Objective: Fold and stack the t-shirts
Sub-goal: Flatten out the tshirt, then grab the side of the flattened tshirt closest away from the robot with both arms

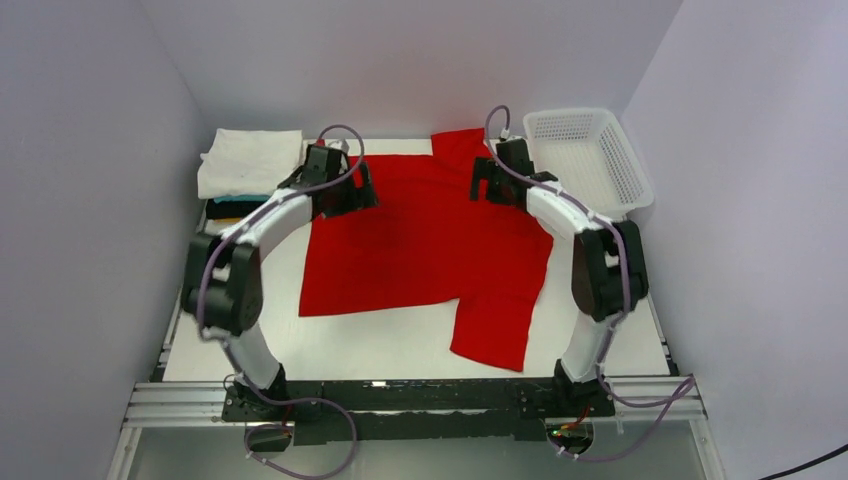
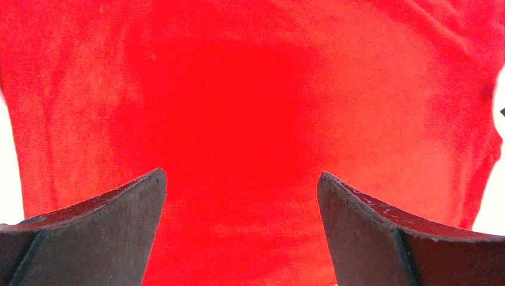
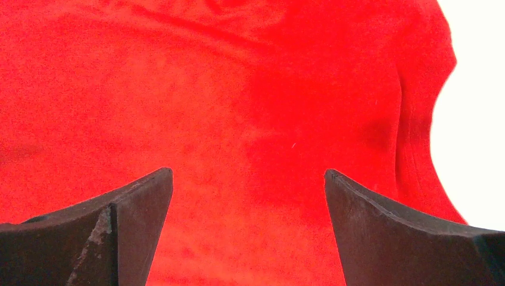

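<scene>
A bright red t-shirt (image 1: 425, 240) lies spread on the white table, one sleeve toward the front right, another part at the back. It fills the left wrist view (image 2: 250, 107) and the right wrist view (image 3: 238, 101). My left gripper (image 1: 362, 188) is open over the shirt's back left part, jaws wide apart with only cloth below. My right gripper (image 1: 484, 182) is open over the shirt's back right part, also empty. A stack of folded shirts (image 1: 250, 165), white on top with teal, black and yellow-orange edges beneath, sits at the back left.
A white plastic mesh basket (image 1: 588, 158) stands at the back right corner. Bare white table (image 1: 380, 340) shows in front of the shirt. Grey walls close in the left, back and right sides.
</scene>
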Robot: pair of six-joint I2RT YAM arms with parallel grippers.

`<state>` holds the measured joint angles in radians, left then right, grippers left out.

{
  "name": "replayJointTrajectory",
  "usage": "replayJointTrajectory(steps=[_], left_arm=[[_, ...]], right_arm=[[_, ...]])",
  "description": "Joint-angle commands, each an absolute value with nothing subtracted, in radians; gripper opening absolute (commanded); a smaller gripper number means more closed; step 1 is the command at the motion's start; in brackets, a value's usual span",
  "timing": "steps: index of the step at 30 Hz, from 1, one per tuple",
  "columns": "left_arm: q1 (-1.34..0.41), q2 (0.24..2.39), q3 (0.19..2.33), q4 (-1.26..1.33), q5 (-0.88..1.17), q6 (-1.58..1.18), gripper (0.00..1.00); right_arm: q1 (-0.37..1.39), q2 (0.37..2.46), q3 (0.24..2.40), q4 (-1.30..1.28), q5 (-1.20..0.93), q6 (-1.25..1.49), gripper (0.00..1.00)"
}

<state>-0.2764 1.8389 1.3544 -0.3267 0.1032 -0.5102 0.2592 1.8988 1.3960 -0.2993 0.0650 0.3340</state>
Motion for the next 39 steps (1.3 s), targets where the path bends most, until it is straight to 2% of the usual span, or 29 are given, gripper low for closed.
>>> replayJointTrajectory(steps=[1,8,15,17,27,31,39], left_arm=[[-0.303,1.529,1.154,-0.324,-0.011,-0.545,0.99],[-0.311,1.096,0.704,-0.459,-0.195,-0.779,0.99],[-0.309,0.848,0.518,-0.594,-0.269,-0.902,0.99],[-0.308,0.842,0.495,-0.593,-0.261,-0.908,0.99],[-0.307,1.020,0.515,-0.617,-0.295,-0.925,0.77],[-0.302,1.045,0.485,-0.562,-0.308,-0.944,0.74],[-0.290,1.116,0.476,-0.475,-0.263,-0.938,0.55]], right_arm=[[0.350,1.669,1.285,-0.309,0.253,0.320,1.00],[0.395,1.356,0.955,-0.275,0.273,0.442,1.00],[0.395,1.231,0.833,-0.299,0.295,0.464,1.00],[0.394,1.231,0.827,-0.313,0.309,0.465,1.00],[0.395,1.255,0.818,-0.334,0.304,0.454,1.00],[0.395,1.255,0.819,-0.342,0.301,0.451,1.00],[0.396,1.257,0.810,-0.354,0.313,0.456,1.00]])
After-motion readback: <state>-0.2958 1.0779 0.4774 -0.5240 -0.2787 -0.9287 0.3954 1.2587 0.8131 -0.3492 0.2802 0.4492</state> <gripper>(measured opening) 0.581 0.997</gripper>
